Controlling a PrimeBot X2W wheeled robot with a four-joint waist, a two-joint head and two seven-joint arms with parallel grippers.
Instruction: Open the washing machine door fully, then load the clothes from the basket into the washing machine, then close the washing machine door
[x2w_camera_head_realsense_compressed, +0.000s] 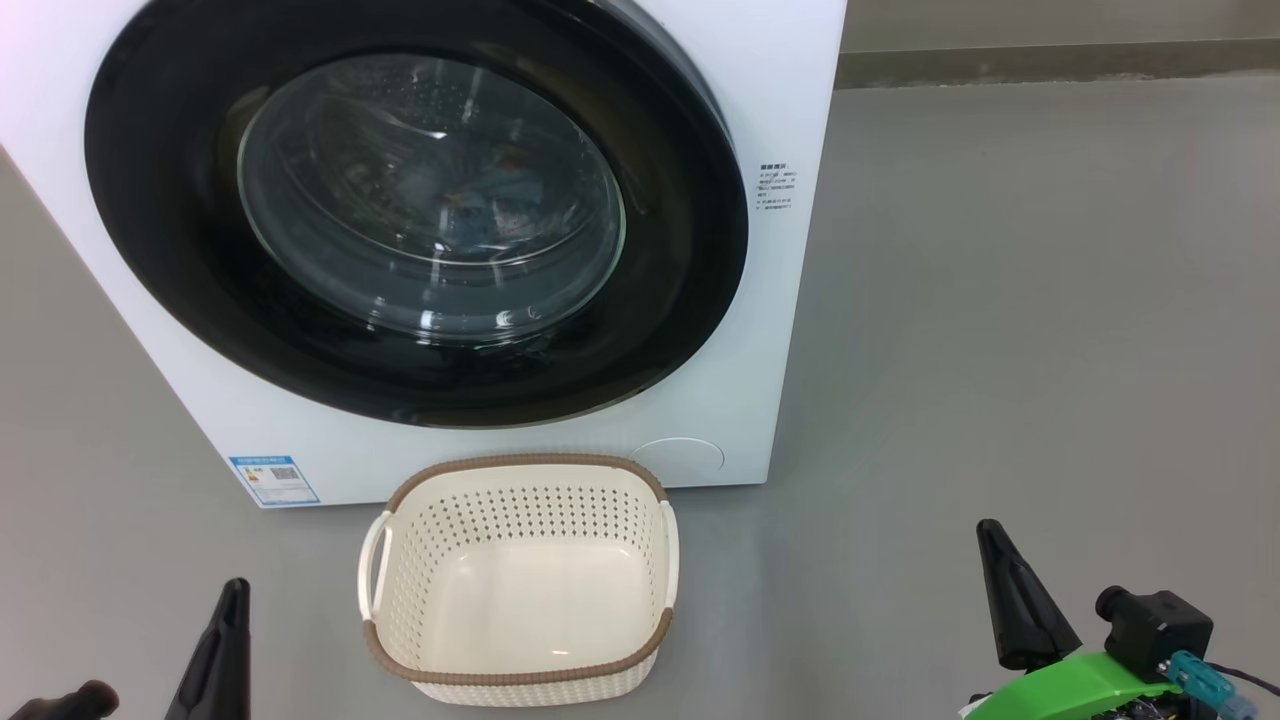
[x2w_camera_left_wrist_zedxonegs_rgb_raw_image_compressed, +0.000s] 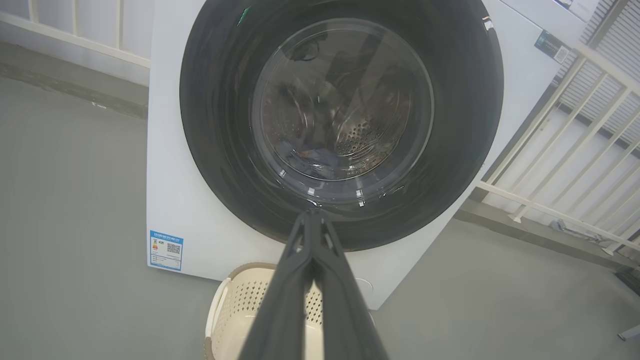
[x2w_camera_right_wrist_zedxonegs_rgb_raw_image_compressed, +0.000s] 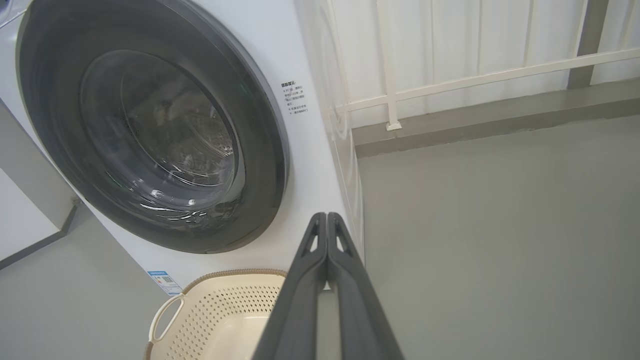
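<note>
Washing machine door (x2w_camera_head_realsense_compressed: 160, 200) shut flush; bluish clothes (x2w_camera_head_realsense_compressed: 490, 212) dim behind glass. Basket (x2w_camera_head_realsense_compressed: 520, 462) empty on floor (x2w_camera_head_realsense_compressed: 1000, 300) below. Left tool (x2w_camera_left_wrist_zedxonegs_rgb_raw_image_compressed: 311, 216), right tool (x2w_camera_right_wrist_zedxonegs_rgb_raw_image_compressed: 326, 216) pinched closed, holding nothing. Door rigid, glossy ring likely slick; hook rim edge, not glass.

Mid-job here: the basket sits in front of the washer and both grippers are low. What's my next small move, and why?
Probably reach toward the door rim and start opening it. The basket is empty, bluish cloth shows through the door, and that door looks shut flush on the washer. The left gripper and right gripper are both shut and touch nothing, so the door still has to be opened.
</note>
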